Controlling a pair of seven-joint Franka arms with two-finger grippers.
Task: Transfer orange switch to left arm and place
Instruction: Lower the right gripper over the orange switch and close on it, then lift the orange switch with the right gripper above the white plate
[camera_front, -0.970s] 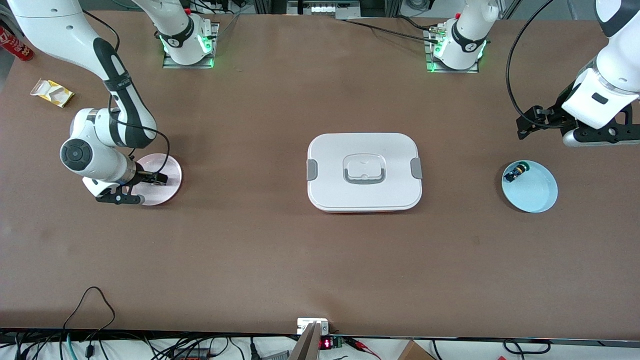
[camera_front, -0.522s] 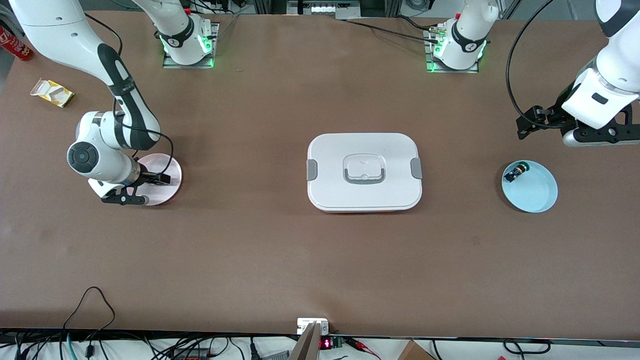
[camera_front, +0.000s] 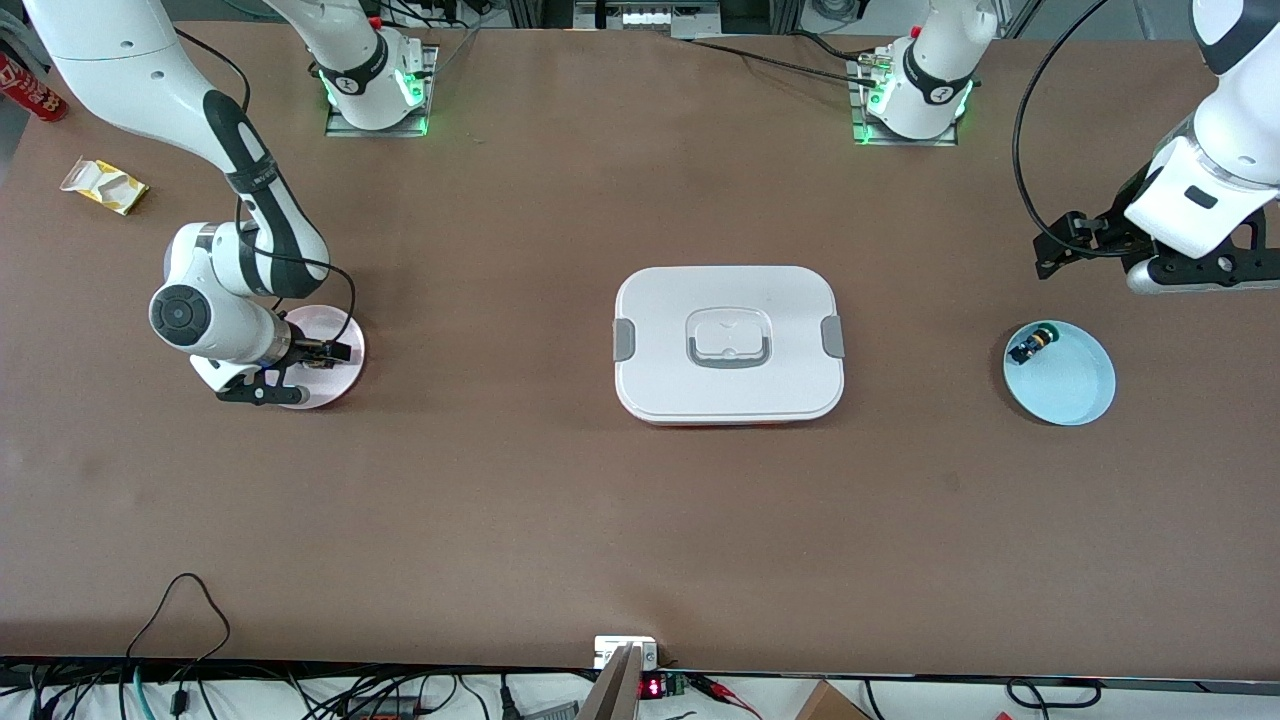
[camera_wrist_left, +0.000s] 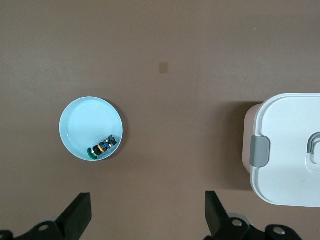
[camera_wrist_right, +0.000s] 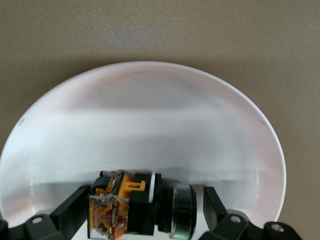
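Observation:
The orange switch (camera_wrist_right: 130, 207) lies on its side in the pink plate (camera_wrist_right: 150, 115), which sits at the right arm's end of the table. My right gripper (camera_wrist_right: 145, 207) is down in that plate (camera_front: 340, 385), open, one finger at each end of the switch. The front view shows the right gripper (camera_front: 330, 352) low over the plate. My left gripper (camera_wrist_left: 148, 210) hangs open and holds nothing, up over bare table at the left arm's end (camera_front: 1050, 255). The white box (camera_front: 728, 345) with grey clips stands mid-table and shows in the left wrist view (camera_wrist_left: 290, 150).
A light-blue plate (camera_front: 1075, 385) near the left arm holds a small black switch with blue and green parts (camera_front: 1032, 345), also visible in the left wrist view (camera_wrist_left: 102, 147). A yellow packet (camera_front: 103, 185) and a red can (camera_front: 30, 90) lie at the right arm's end.
The right arm has slid its gripper across the pink plate toward the box, bringing its fingers round the switch. The left arm has not moved.

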